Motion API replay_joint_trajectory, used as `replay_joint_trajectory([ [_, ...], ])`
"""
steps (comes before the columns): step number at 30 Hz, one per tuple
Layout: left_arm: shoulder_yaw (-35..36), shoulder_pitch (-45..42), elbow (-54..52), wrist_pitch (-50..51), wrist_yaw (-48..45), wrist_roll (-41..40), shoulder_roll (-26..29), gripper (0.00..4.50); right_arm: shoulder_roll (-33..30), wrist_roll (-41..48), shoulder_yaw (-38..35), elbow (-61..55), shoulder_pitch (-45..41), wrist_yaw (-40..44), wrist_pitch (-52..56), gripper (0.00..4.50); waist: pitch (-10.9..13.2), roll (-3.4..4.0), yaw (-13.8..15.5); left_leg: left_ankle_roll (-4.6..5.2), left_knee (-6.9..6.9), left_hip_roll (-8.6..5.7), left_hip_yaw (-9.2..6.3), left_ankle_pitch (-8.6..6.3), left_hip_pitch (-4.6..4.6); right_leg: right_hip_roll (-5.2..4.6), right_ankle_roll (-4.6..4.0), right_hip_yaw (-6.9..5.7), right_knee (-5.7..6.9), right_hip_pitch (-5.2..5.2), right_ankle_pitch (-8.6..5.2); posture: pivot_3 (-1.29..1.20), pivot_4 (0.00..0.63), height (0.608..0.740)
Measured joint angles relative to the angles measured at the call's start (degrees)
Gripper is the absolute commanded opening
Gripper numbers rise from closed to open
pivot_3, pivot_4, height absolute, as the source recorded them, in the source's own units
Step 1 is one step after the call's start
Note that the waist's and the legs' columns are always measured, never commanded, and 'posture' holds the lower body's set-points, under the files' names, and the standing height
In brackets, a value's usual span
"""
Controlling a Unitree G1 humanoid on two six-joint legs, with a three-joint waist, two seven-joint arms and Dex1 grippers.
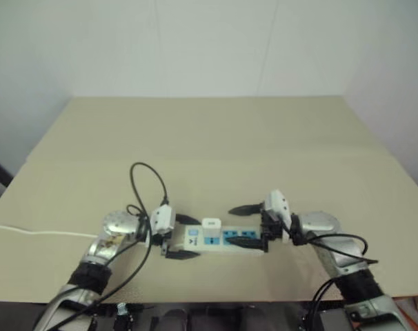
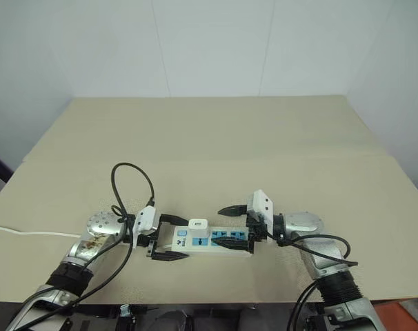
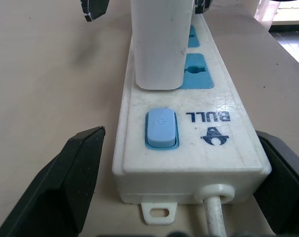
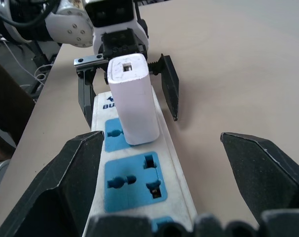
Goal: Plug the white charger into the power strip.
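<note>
The power strip [image 1: 231,241] lies flat on the tan table near its front edge, blue sockets facing up. The white charger [image 1: 210,225] stands upright, plugged into the socket nearest the blue switch [image 3: 162,129]. My left gripper [image 1: 185,237] is open, its fingers [image 3: 65,182] on either side of the strip's switch end with gaps on both sides. My right gripper [image 1: 245,227] is open too, with its near black finger over the strip's other end and the far one beyond the strip's far side. Neither holds anything.
The strip's thin white cord [image 1: 30,232] runs off across the table to the left. A black cable loop [image 1: 148,181] arcs up from my left wrist. The tan table [image 1: 216,138] stretches away behind the strip to a white wall.
</note>
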Motion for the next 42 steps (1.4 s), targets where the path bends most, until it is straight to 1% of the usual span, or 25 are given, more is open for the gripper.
replay_joint_trajectory([
  [8, 0.36, 1.21, -2.33, 2.11, 0.58, -0.09, -0.16, 4.48, 1.48, 1.04, 0.48, -2.38, -1.93, -0.16, 3.28, 4.5, 0.02, 0.0, 0.0, -0.02, 0.0, -0.01, 0.0, 0.01, -0.03, 0.0, -0.03, 0.0, -0.01, -0.04, 0.03, 0.0, 0.15, 0.74],
  [14, 0.76, 3.94, -7.8, 5.38, 0.78, -2.04, 0.93, 4.48, 0.92, 2.01, 0.41, -6.29, -2.85, -0.29, 6.63, 4.5, 0.22, -0.02, -0.38, -0.02, 0.0, 0.02, 0.0, 0.01, -0.07, 0.02, -0.03, 0.0, 0.02, -0.1, 0.03, 0.0, 0.15, 0.74],
  [19, 4.88, 5.67, -13.83, 8.97, 1.65, -5.06, 5.58, 4.48, -1.98, 3.28, -2.4, -8.2, -2.59, -0.88, 8.09, 4.5, 0.32, -0.02, -0.63, -0.03, 0.0, 0.06, 0.0, 0.01, -0.07, 0.04, -0.06, 0.0, 0.03, -0.12, 0.04, 0.0, 0.15, 0.74],
  [22, 8.93, 7.4, -18.5, 12.05, 2.5, -8.08, 9.14, 4.48, -4.83, 4.19, -6.14, -9.4, -0.97, -1.21, 8.47, 4.5, 0.4, -0.01, -0.59, -0.03, 0.0, 0.17, 0.0, 0.01, -0.08, 0.05, -0.06, 0.0, 0.02, -0.12, 0.04, 0.0, 0.15, 0.74],
  [26, 14.82, 9.65, -22.16, 15.84, 3.69, -11.43, 13.72, 4.48, -9.45, 5.64, -11.64, -9.86, 1.4, -1.18, 8.68, 4.5, 0.47, -0.01, -0.59, -0.02, 0.0, 0.18, 0.03, 0.01, -0.08, 0.05, -0.06, 0.0, 0.01, -0.11, 0.04, 0.0, 0.15, 0.74],
  [29, 18.99, 12.78, -24.71, 18.58, 3.91, -13.99, 17.23, 4.48, -13.36, 7.56, -15.52, -11.18, 4.35, -0.68, 9.58, 4.5, 0.51, -0.01, -0.61, -0.02, 0.0, 0.24, 0.07, 0.01, -0.08, 0.07, -0.06, 0.01, 0.01, -0.11, 0.04, 0.0, 0.15, 0.74],
  [34, 24.38, 17.71, -27.06, 21.51, 2.26, -16.97, 22.33, 4.48, -17.84, 9.22, -19.73, -12.72, 9.96, 1.02, 10.24, 4.5, 0.57, -0.01, -0.61, -0.02, 0.0, 0.29, 0.14, 0.01, -0.07, 0.09, -0.1, 0.0, 0.03, -0.08, 0.06, 0.0, 0.15, 0.74],
  [37, 26.23, 18.63, -27.11, 22.05, 2.33, -17.5, 23.09, 4.48, -19.06, 9.8, -21.21, -13.2, 12.12, 1.29, 10.43, 4.5, 0.58, -0.01, -0.58, -0.03, 0.01, 0.32, 0.17, 0.01, -0.01, 0.1, -0.14, 0.01, 0.03, -0.02, 0.09, 0.0, 0.15, 0.74],
  [42, 26.45, 19.33, -27.8, 22.25, 2.52, -17.97, 23.07, 4.48, -19.52, 9.9, -22.08, -13.26, 13.24, 1.22, 10.43, 4.5, 0.58, -0.01, -0.62, -0.05, 0.03, 0.34, 0.21, 0.03, -0.01, 0.14, -0.17, 0.02, 0.04, -0.04, 0.11, 0.0, 0.15, 0.74],
])
